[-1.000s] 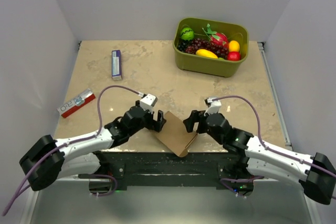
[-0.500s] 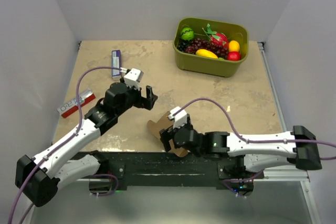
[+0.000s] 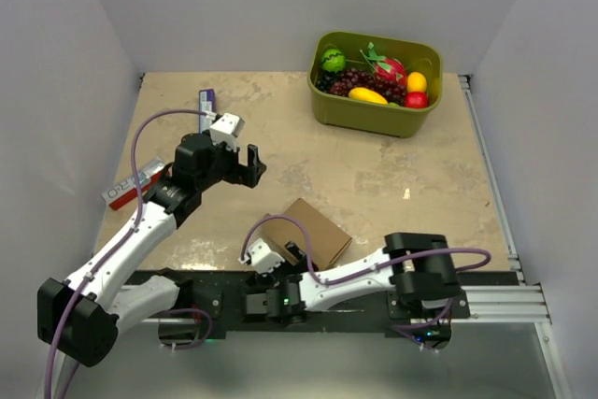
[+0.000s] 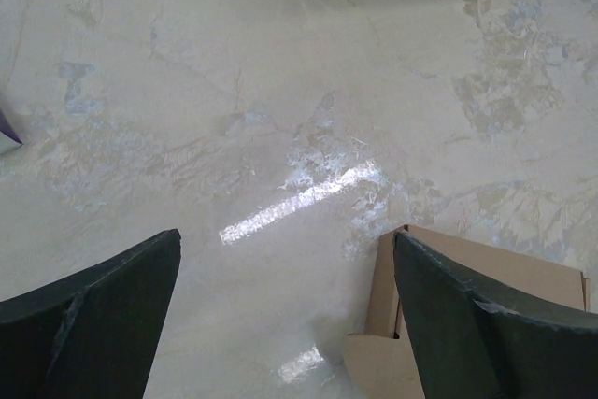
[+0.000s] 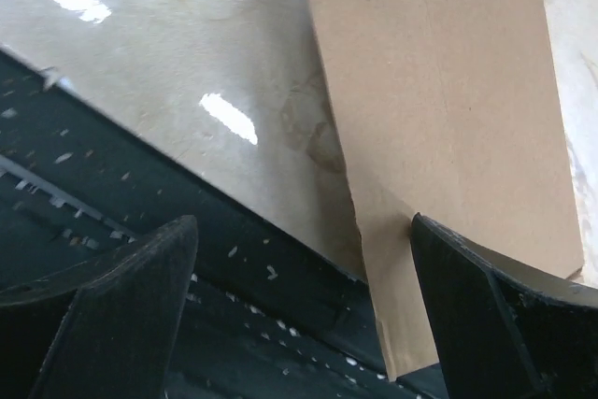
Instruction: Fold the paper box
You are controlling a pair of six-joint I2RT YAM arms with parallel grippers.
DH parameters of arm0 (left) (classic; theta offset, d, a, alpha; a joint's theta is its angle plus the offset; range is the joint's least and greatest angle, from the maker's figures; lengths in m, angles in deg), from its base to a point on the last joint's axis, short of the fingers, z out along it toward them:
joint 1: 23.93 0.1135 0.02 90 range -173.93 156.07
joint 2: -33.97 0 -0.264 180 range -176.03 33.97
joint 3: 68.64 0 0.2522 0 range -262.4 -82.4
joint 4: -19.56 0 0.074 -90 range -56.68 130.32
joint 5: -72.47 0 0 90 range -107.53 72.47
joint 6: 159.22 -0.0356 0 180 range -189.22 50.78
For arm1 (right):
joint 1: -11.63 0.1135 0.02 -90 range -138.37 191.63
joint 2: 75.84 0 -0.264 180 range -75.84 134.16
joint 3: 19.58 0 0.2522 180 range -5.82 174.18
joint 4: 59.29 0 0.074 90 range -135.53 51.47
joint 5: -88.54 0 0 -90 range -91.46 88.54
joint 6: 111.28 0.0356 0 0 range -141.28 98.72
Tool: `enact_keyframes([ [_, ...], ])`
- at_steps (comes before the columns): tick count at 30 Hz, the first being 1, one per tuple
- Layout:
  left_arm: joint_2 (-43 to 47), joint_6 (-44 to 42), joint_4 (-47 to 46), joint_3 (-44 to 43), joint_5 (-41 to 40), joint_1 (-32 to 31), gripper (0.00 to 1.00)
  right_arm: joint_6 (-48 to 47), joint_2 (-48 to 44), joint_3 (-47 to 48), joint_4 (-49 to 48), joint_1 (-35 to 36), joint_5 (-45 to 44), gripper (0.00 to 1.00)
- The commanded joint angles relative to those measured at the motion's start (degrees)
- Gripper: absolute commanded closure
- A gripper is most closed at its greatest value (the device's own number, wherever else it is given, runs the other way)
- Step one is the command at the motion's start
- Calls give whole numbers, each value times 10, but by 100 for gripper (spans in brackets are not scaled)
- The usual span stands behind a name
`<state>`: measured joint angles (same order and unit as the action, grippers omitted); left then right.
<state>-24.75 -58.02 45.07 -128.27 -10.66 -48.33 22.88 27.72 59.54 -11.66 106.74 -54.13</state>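
Black base rail [image 3: 215,287] is seen along the near edge of the desk [image 3: 374,184], whose beige marbled surface shows glossy reflections. The right end effector [image 5: 299,229] is held low over this edge, its fingers wide apart with nothing between them. Just beside it the paper box [image 3: 313,231] is laid, one corner reaching over the rail. Further in, the left end effector [image 4: 285,238] is raised, also spread and empty. Far back a green bin [image 3: 369,117] of fruit is placed. The desk is enclosed by pale plain walls [image 3: 234,7].
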Motion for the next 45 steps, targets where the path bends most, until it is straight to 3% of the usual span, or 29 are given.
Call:
enact_keyframes([
  [1,-3,-15,-25,11,34,12,0,165,65,77,221,14,-135,1],
  [7,-4,-16,-30,15,43,18,0,209,83,99,284,28,-179,1],
  [14,-3,-15,-32,20,49,21,0,173,48,56,234,27,-184,1],
  [24,-3,-13,-33,22,56,21,0,0,-5,-13,49,-21,-124,1],
  [29,1,-14,-34,24,56,22,0,-81,-6,-33,-13,-46,-86,1],
  [33,0,-15,-33,22,56,23,0,-91,15,-36,-22,-60,-67,2],
  [37,1,-16,-34,22,57,23,0,-88,35,-40,-14,-70,-59,9],
  [45,3,-16,-35,22,62,23,0,-69,51,-32,0,-94,-58,32],
])
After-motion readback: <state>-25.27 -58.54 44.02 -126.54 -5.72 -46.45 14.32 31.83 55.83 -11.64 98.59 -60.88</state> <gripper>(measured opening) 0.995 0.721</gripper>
